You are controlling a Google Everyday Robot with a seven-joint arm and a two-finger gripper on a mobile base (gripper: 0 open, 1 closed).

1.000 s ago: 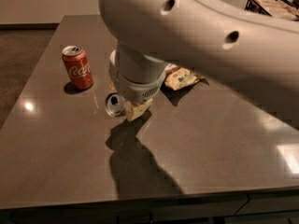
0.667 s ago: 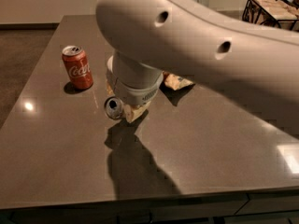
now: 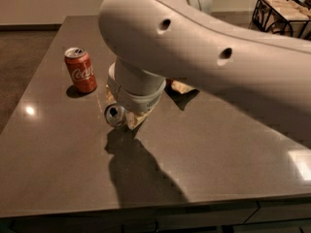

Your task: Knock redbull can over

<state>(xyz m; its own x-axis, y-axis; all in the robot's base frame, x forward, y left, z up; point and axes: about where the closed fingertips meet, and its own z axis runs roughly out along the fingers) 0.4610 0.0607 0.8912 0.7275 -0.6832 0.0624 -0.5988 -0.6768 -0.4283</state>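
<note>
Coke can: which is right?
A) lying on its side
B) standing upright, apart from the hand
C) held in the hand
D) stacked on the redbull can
B. The Coke can stands upright on the table, with a gap between it and the hand, which is low under the wrist, right beside the redbull can.
</note>
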